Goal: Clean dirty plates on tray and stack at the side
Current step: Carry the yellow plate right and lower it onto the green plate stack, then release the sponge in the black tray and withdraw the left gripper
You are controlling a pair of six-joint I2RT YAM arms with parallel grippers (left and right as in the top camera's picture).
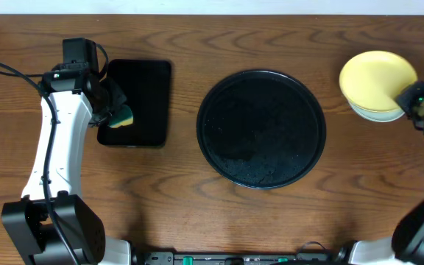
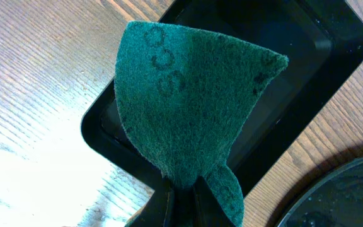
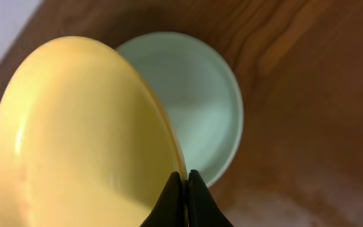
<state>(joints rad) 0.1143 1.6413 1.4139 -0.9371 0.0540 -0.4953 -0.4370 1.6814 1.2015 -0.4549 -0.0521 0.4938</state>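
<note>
My left claw is pinched tight on a green scrub sponge, which hangs over one edge of the small rectangular black tray, left of the round black tray. My right claw pinches the rim of the yellow plate, tilted over a mint-blue plate that sits on the desk right of the round tray. The round tray has wet speckles

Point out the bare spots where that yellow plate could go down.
Bare: the round tray itself, the wood strip between it and the rectangular tray, and the wood in front of both. Crowded: far right, where the yellow plate hangs over the mint plate.
</note>
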